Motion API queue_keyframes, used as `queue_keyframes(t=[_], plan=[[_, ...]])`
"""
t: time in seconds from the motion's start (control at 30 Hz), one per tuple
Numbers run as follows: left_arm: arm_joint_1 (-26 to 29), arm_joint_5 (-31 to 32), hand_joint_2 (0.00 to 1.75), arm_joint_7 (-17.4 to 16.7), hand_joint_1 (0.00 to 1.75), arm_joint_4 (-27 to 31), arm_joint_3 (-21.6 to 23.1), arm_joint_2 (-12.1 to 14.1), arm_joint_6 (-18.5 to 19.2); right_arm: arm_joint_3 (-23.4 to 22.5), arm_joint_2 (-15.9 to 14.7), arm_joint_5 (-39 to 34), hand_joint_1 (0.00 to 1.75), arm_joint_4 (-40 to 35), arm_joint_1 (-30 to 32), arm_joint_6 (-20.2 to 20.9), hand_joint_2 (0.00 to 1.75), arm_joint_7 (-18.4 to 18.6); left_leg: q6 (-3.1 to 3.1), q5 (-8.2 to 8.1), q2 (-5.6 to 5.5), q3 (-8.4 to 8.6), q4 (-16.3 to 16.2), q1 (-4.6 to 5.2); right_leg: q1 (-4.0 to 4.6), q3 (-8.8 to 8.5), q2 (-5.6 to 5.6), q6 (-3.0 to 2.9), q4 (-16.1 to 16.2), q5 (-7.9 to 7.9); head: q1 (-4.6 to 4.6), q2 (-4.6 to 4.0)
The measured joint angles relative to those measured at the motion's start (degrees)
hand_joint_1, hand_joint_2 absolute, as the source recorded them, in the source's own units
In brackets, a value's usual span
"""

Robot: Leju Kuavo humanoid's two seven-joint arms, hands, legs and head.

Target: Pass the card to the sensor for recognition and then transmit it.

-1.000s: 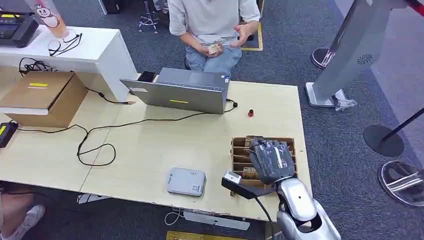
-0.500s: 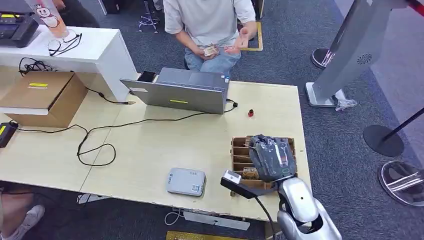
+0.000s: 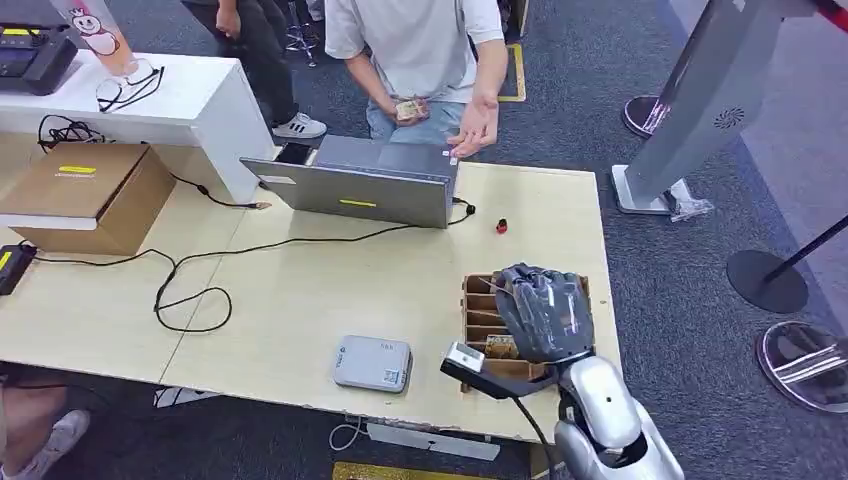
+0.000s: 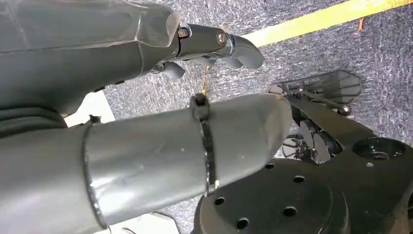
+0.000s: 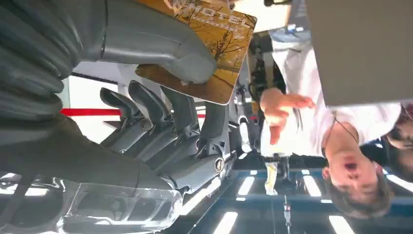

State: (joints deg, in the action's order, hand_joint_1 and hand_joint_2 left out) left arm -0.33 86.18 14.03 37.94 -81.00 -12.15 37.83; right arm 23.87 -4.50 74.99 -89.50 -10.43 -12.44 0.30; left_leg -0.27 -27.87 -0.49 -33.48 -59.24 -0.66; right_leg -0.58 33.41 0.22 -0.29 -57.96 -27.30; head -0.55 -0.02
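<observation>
The card (image 5: 214, 53) is being held in the right hand (image 3: 545, 312), pinched between the thick thumb and the dark fingers (image 5: 160, 109). The hand is being held up over the brown card box (image 3: 478, 305) at the right end of the table (image 3: 300, 290). The left hand (image 4: 146, 73) is hanging down near the floor with nothing in it, its fingers nearly straight.

The card could be dropped, because it seems to be gripped near one edge and most of it is sticking out. It could also be bumped on the box wall and knocked loose. The grey sensor (image 3: 372, 363) is lying flat near the front edge of the table, well apart from the hand, so it could be missed if the card is being held too high or tilted. A person's open hand (image 3: 472, 125) is being held out behind the laptop (image 3: 365, 180).

The card box is split into slots. What is in the slots cannot be told, as much of the box is hidden by the hand.
</observation>
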Motion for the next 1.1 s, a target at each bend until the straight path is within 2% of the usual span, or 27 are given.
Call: queue_keyframes(t=[0.37,0.7,0.97,1.1], plan=[[-0.08,0.0,0.0,0.13,0.0,-0.72,0.04,0.31,-1.9,0.02,1.33,-2.16,1.75,1.49,-0.96,-7.82,1.75,-2.97,0.0,0.0,0.0,0.01,0.0,-0.01,0.0,0.0,0.0,0.0,0.0,0.0,0.0,0.0],[-0.23,-0.02,0.0,-0.24,0.0,-4.08,1.4,1.94,-4.0,0.02,3.5,-3.34,1.75,3.45,-2.32,-11.86,1.75,-4.02,0.0,0.0,0.0,0.01,0.0,0.0,0.0,0.0,0.01,0.0,0.0,0.0,0.0,0.0],[-1.06,0.0,0.0,-0.48,0.0,-9.51,2.58,4.39,-7.58,0.02,6.19,-6.05,1.75,9.56,-7.42,-18.25,1.75,-6.45,-0.01,0.02,0.03,0.02,0.0,-0.01,0.01,0.0,0.02,-0.01,-0.02,0.01,0.0,0.0],[-1.15,0.0,0.0,-0.59,0.0,-11.74,3.24,5.18,-8.48,0.15,7.78,-6.27,1.75,13.38,-10.52,-19.56,1.75,-6.91,-0.02,0.03,0.03,0.01,0.0,-0.01,0.01,-0.01,0.01,-0.01,-0.02,0.01,0.0,0.0]])
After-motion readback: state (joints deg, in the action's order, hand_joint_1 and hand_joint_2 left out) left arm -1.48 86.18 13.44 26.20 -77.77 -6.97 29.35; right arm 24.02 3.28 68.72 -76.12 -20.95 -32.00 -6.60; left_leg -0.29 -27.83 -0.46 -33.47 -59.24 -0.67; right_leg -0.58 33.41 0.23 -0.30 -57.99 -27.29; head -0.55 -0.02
